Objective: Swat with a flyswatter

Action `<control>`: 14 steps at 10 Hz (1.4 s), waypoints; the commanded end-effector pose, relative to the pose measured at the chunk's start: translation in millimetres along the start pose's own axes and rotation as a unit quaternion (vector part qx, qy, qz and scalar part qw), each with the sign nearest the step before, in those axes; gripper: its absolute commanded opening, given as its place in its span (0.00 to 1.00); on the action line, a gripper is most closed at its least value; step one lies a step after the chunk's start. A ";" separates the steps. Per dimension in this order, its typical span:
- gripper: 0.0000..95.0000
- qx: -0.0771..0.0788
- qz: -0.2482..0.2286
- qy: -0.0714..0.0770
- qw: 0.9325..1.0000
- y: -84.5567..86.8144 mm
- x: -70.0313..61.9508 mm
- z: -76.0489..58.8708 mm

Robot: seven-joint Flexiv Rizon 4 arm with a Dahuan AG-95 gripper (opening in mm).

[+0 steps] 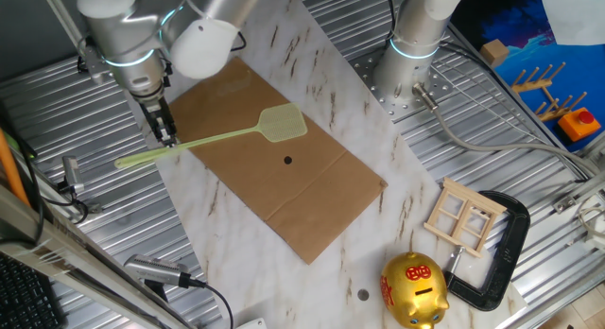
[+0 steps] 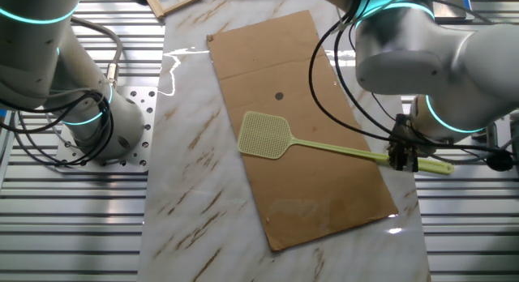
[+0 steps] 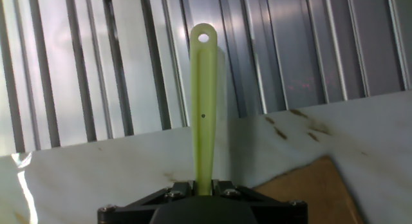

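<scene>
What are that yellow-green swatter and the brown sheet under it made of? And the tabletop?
The flyswatter looks like moulded plastic: one even pale colour, a slight sheen, a fine mesh head and a hanging hole at the handle's end. The brown sheet seems to be matte cardboard, with a fold crease across it. The tabletop looks like glossy marble or a marble-print surface, white with brown veins and bright reflections.

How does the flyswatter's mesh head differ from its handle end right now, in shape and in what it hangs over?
The mesh head is broad, squarish and perforated; the handle end is narrow, solid, with one hanging hole. The head sits over the brown sheet; the handle end reaches past the claw toward the ribbed metal surface. Both are pale yellow-green.
</scene>
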State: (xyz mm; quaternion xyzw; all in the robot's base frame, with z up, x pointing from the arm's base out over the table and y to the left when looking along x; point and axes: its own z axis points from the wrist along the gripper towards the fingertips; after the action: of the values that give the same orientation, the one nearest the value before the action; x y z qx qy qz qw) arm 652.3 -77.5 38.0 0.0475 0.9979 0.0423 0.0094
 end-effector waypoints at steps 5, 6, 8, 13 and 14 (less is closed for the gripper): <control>0.00 0.009 -0.049 0.005 0.999 11.0 7.1 -19.9; 0.00 0.008 -0.058 0.004 0.998 11.0 7.1 -19.9; 0.00 0.012 -0.070 0.015 0.997 11.0 7.1 -19.9; 0.00 0.021 -0.084 0.033 0.996 11.0 7.1 -19.9; 0.00 0.020 -0.085 0.033 0.996 11.0 7.1 -19.9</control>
State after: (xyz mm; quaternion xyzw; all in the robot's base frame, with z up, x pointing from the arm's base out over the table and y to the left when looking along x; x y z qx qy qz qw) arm 647.3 -67.3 57.9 -0.0375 0.9987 0.0212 -0.0260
